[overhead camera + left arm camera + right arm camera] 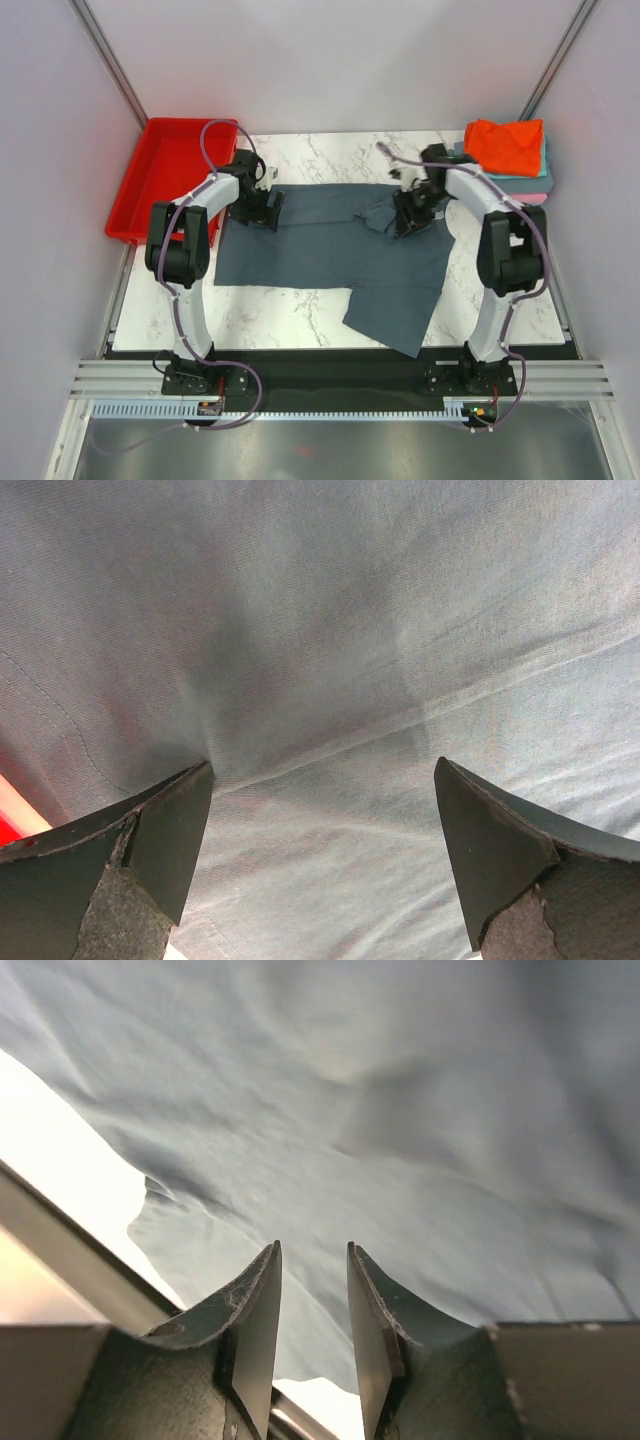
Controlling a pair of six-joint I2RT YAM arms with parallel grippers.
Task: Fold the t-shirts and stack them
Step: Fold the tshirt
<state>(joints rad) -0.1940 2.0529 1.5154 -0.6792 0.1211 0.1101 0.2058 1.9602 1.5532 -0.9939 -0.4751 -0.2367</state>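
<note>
A large slate blue-grey t-shirt (330, 250) lies spread on the marble table (280, 320), one part hanging toward the front edge at the lower right. My left gripper (262, 210) is low over the shirt's upper left edge. Its jaws stand wide open over the cloth (320, 630), with nothing between them (325, 765). My right gripper (408, 215) is over a rumpled spot near the shirt's upper right. Its fingers (312, 1245) are a little apart above the cloth (400, 1110) and hold nothing. An orange-red t-shirt (505, 145) tops a stack at the back right.
A red plastic tray (165, 175) sits on the table's back left corner. Under the orange-red shirt lie teal and grey-blue layers (540, 172) and a pink edge (540, 198). White walls with metal posts close in the sides and back.
</note>
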